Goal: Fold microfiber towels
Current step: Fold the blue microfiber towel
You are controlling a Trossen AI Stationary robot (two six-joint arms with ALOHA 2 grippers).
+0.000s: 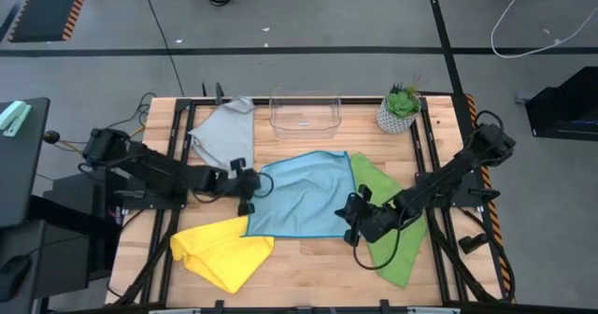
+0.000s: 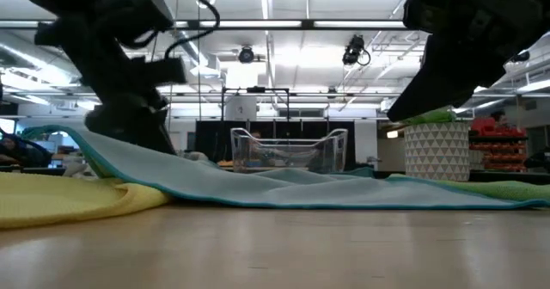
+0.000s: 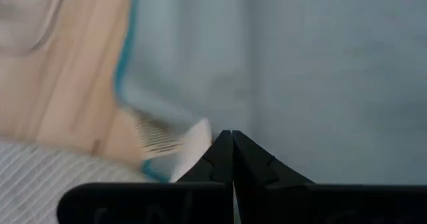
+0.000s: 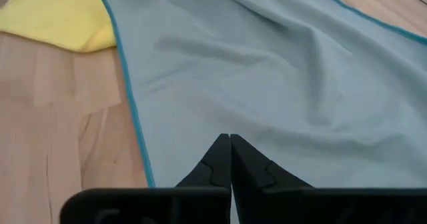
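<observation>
Nearest the front edge of the table (image 1: 308,267) lies the yellow towel (image 1: 222,250), crumpled and skewed, its upper edge tucked just under the light blue towel's near-left corner. It is parked there, I judge, to wait its turn.

The light blue towel (image 1: 304,194) is spread at the table's centre as the one being worked. It is close to square, so it has hardly any long axis; it sits slightly turned, its far-right corner reaching toward the plant pot (image 1: 399,111). Both grippers sit over opposite side edges — the left gripper (image 1: 249,194) over its left edge, the right gripper (image 1: 354,219) at its near-right corner — each with jaws pressed together, apparently empty, as the wrist views do not show fabric between the tips. In the low view the left edge rises off the wood, where it lies over the yellow towel.

The green towel (image 1: 392,235) lies under the right arm, long axis running near to far. Farther back sit the grey towel (image 1: 222,135), bunched, and a clear bin (image 1: 305,114).
</observation>
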